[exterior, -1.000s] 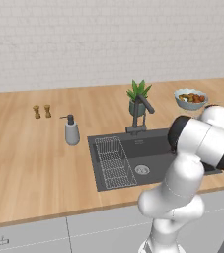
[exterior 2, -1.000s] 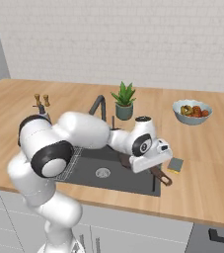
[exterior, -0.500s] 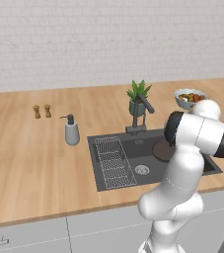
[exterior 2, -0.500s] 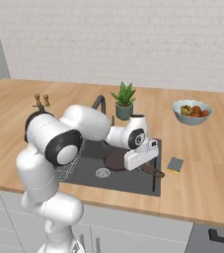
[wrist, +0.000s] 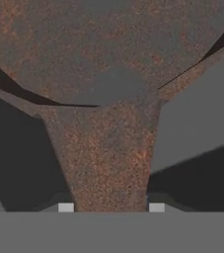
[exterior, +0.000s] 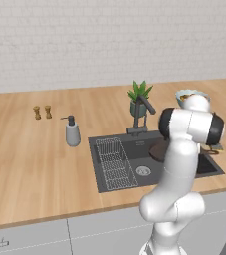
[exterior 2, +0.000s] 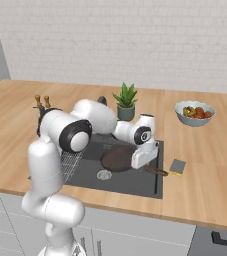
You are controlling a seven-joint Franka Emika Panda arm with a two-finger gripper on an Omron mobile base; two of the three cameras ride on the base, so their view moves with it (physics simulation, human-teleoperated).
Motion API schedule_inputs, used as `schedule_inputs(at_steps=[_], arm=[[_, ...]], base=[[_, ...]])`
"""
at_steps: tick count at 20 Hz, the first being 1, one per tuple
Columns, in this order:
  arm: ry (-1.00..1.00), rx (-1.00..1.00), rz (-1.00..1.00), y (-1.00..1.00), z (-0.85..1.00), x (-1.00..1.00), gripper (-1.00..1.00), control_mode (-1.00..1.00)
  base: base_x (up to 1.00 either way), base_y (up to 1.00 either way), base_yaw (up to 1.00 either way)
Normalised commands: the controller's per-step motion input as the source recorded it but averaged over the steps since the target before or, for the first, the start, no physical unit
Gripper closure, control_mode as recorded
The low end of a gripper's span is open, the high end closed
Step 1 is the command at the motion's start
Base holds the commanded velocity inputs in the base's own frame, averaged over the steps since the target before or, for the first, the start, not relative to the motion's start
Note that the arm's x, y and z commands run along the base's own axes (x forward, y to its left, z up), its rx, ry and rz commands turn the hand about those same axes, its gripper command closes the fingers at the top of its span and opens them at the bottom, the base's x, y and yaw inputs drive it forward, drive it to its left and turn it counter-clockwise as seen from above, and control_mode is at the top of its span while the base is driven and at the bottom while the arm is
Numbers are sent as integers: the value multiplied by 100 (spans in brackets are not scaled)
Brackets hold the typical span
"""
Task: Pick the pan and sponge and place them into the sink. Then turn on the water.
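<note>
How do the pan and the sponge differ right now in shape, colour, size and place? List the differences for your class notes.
1. The pan is round; the sponge is a small rectangular block.
2. The pan is dark brown; the sponge shows a grey top with a yellow edge.
3. The pan is far larger than the sponge.
4. The pan sits over the sink, its handle at the tool; the sponge lies apart on the counter, right of the basin.

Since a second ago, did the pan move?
Yes. In the right base view the pan, held by the gripper, has shifted left, away from the sponge on the counter, and is now over the middle of the sink.
</note>
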Motion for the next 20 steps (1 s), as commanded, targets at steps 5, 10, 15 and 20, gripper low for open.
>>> schedule_inputs(at_steps=[5,10,15,20], arm=[[2,0,6,38,-40,2,100,-100],[0,0,0,33,-42,0,100,-100],[0,2,0,30,-47,2,100,-100],[0,5,0,25,-63,0,100,-100]], base=[[0,0,0],[0,0,0],[0,0,0],[0,0,0]])
